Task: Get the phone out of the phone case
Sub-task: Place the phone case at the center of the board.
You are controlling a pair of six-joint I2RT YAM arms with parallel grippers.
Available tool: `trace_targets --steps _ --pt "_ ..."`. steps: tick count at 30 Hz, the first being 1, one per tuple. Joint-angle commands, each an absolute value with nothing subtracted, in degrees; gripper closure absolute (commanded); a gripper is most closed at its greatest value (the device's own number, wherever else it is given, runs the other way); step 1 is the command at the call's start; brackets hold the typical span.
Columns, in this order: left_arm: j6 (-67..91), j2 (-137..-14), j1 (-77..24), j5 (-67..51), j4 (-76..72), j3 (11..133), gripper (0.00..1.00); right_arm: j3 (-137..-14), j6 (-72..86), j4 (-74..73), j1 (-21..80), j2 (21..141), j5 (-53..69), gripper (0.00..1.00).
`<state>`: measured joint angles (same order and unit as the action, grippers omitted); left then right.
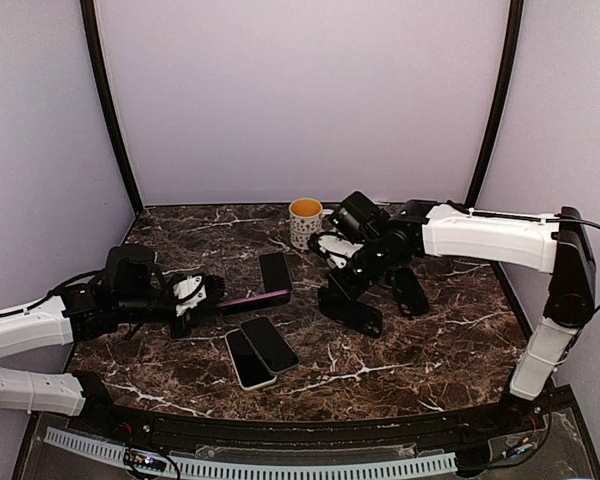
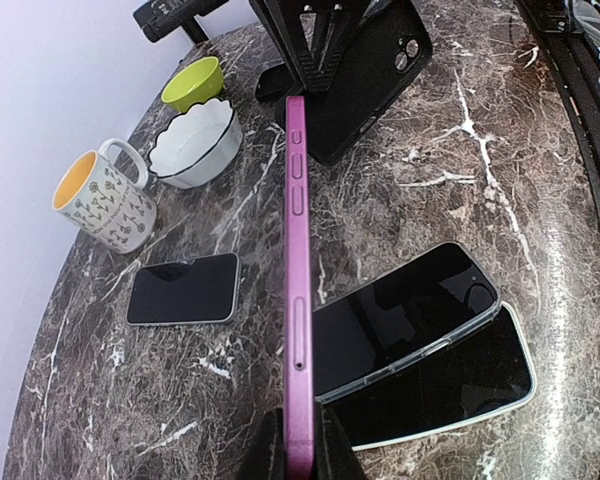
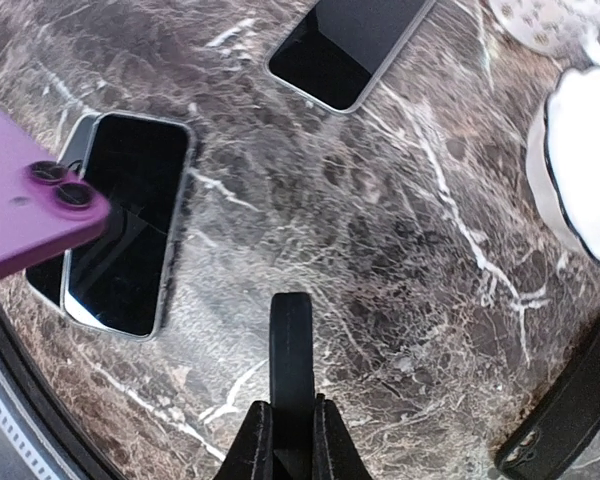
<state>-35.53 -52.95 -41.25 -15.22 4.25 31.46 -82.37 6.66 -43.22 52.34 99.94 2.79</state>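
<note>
My left gripper (image 2: 298,422) is shut on the lower end of a purple phone (image 2: 298,260), held edge-on above the table; from above the phone (image 1: 256,299) sticks out to the right of that gripper (image 1: 212,292). The right gripper (image 3: 291,405) is shut on a black phone case (image 3: 291,345), also edge-on. In the top view the case (image 1: 352,311) hangs under the right gripper (image 1: 342,284), apart from the phone. The phone's camera corner (image 3: 40,205) shows at the left of the right wrist view.
Two phones (image 1: 248,361) (image 1: 271,343) lie overlapped at the front centre, and another phone (image 1: 275,271) lies behind the purple one. A second black case (image 1: 412,292) lies to the right. A mug (image 1: 305,220), a white bowl (image 2: 193,143) and a green bowl (image 2: 193,82) stand at the back.
</note>
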Motion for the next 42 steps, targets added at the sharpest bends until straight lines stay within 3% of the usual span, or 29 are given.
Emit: trace_targets --steps 1,16,32,42 --pt "-35.16 -51.12 -41.03 -14.25 0.18 31.47 1.00 -77.66 18.17 -34.15 48.62 97.31 2.55 1.00" --pt "-35.16 -50.19 -41.02 -12.51 0.18 31.12 1.00 -55.71 44.02 -6.73 43.13 89.30 -8.27 1.00" --pt "-35.04 -50.29 -41.02 -12.82 0.18 31.03 1.00 -42.14 41.65 10.93 31.57 89.24 -4.69 1.00" --pt "-35.05 -50.98 -41.04 -12.90 0.18 31.03 1.00 -44.47 36.74 6.46 28.92 92.73 -1.58 0.97"
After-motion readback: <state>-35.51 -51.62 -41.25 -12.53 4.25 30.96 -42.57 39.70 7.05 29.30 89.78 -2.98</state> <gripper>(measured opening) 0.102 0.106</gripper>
